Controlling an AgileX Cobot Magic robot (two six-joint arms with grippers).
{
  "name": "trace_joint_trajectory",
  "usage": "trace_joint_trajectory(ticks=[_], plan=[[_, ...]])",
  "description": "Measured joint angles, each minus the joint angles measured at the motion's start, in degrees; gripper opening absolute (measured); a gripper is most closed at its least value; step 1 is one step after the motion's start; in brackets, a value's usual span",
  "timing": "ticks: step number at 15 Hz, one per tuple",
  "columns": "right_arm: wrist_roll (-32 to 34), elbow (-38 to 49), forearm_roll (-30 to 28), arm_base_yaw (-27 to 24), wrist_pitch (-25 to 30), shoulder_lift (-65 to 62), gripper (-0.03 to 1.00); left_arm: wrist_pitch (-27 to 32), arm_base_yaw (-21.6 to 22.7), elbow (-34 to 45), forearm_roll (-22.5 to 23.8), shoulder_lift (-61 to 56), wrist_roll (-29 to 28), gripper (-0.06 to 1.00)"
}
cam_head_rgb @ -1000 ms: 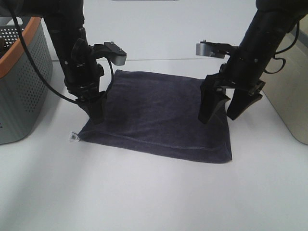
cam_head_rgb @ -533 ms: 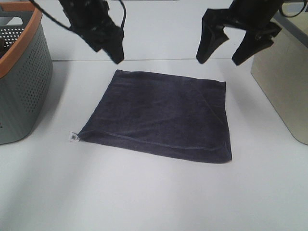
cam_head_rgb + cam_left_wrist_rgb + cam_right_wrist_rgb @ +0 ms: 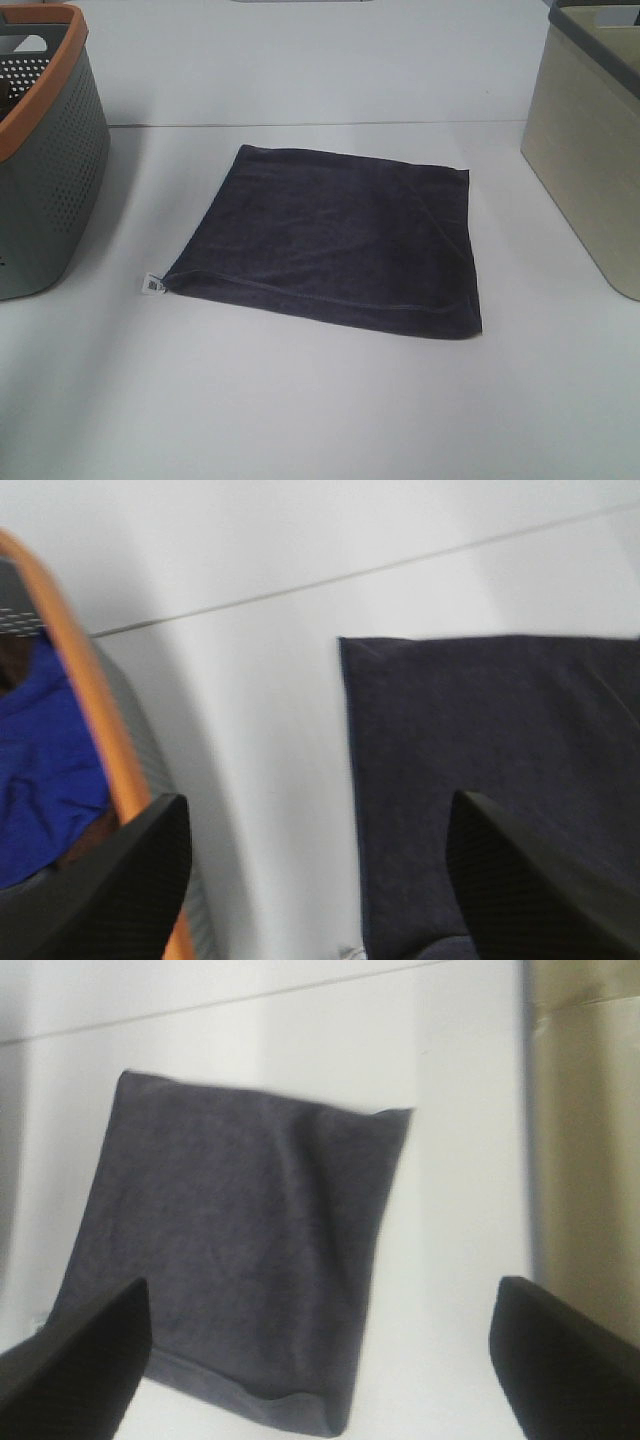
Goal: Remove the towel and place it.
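The towel [image 3: 335, 235] lies flat on the white tabletop [image 3: 320, 400], folded, between the grey basket [image 3: 45, 170] with its orange rim on my left and the beige bin [image 3: 590, 150] on my right. It touches neither: a strip of bare tabletop runs along each side edge, the one toward the bin narrower at the far corner. The stitched hem faces the camera, and a small white tag [image 3: 152, 284] sticks out at the near left corner. The far edge sits just short of a thin line across the tabletop. In front of the hem the surface is open and bare.

From the high camera neither of my arms shows. My left tool [image 3: 310, 880] hangs high above the gap between basket and towel, its two dark fingers [image 3: 110, 880] spread wide, nothing between them; one finger is over the basket's rim, the other over the towel's left part. Blue cloth [image 3: 45, 760] lies inside the basket. My right tool [image 3: 320, 1360] is also high, its fingers [image 3: 75, 1360] spread wide and empty, with the towel's right edge and a band of bare tabletop beside the bin below.
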Motion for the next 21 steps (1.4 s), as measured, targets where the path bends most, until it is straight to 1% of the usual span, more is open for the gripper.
trace_joint_trajectory(ticks=[1,3,4,5,6,9,11,14,15,16,17,19,20,21], plan=[[0.11,1.38,-5.16,-4.70,-0.17,-4.13,0.89,-0.06,5.27,1.78,1.55,-4.30,-1.89,0.68],[0.00,7.33,-12.61,-5.79,-0.34,-10.77,0.89,-0.06,10.43,10.26,3.09,-11.23,-2.35,0.68],[-0.46,11.80,-13.58,-5.79,-0.34,-14.73,0.89,-0.06,12.43,15.07,3.50,-15.13,-2.35,0.68],[-0.46,16.04,-13.81,-5.79,-0.34,-19.25,0.89,0.00,13.29,17.82,3.84,-17.30,-2.23,0.68],[-0.74,18.45,-13.81,-5.79,-0.29,-21.66,0.89,0.00,14.38,22.63,4.18,-21.89,-1.66,0.67],[-0.74,32.03,-13.46,-5.79,-0.29,-36.84,0.89,0.00,14.78,35.81,5.67,-34.15,-0.34,0.64],[-0.74,39.94,-13.81,-5.79,0.00,-47.78,0.89,0.06,14.78,42.11,5.61,-41.20,-0.52,0.64],[-0.46,49.50,-13.98,-5.79,0.29,-61.54,0.88,0.06,14.78,50.48,5.96,-50.36,-0.52,0.64],[-0.06,51.85,-14.21,-5.79,0.34,-65.15,0.88,0.11,14.78,53.00,7.51,-53.86,-0.74,0.64],[0.40,54.83,-15.18,-5.79,0.46,-69.61,0.87,0.11,14.78,57.07,12.38,-58.84,-0.92,0.64],[0.40,56.49,-15.70,-5.79,0.46,-71.96,0.87,0.11,14.78,59.70,16.21,-62.05,-1.38,0.64],[0.46,58.50,-16.44,-4.58,0.52,-73.51,0.87,0.00,14.78,63.83,20.80,-67.78,-3.50,0.64],[0.46,59.24,-16.44,-3.27,0.46,-73.57,0.86,-0.74,14.78,66.41,21.77,-71.28,-4.18,0.64],[0.23,59.64,-16.10,-1.78,0.52,-73.74,0.86,-2.06,14.78,69.21,21.43,-76.03,-4.53,0.64]])
